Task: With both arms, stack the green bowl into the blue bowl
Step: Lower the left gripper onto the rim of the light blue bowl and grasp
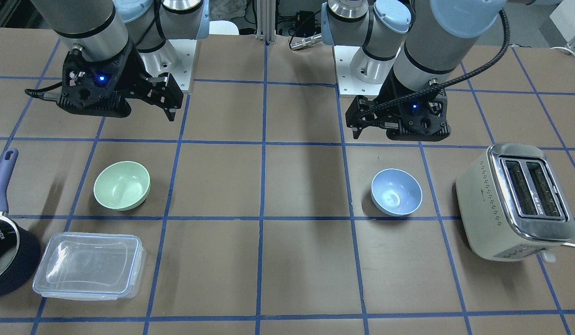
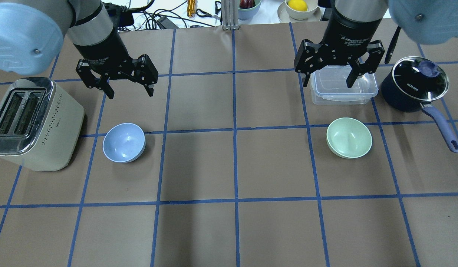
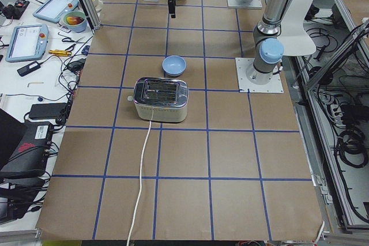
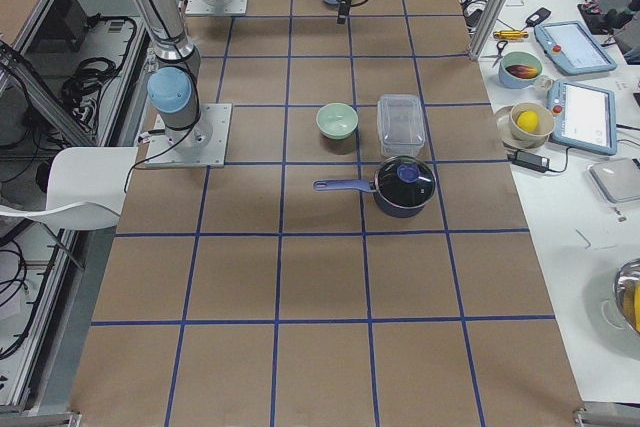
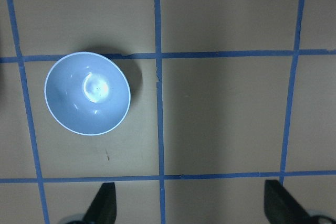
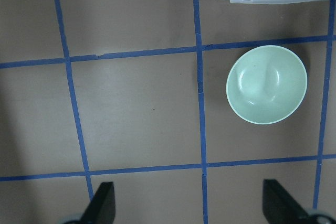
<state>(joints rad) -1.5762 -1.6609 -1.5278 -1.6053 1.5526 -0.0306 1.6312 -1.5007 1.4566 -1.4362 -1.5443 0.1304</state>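
Brown table (image 2: 232, 167), blue tape grid. Blue bowl (image 2: 124, 142) upright on robot's left half, just beside toaster (image 2: 32, 124). Green bowl (image 2: 349, 137) upright on right half, near clear lidded container (image 2: 336, 94) and navy saucepan (image 2: 414, 85). Bowls well apart. Left gripper (image 2: 131, 94) hangs above table, clear of blue bowl, fingers spread wide, empty. Right gripper (image 2: 328, 83) likewise, clear of green bowl, wide, empty.

The brown, blue-gridded table (image 2: 232, 167) carries a toaster (image 2: 32, 122) and blue bowl (image 2: 124, 142) left; green bowl (image 2: 349, 137), clear container (image 2: 340, 93) and saucepan (image 2: 414, 87) right.
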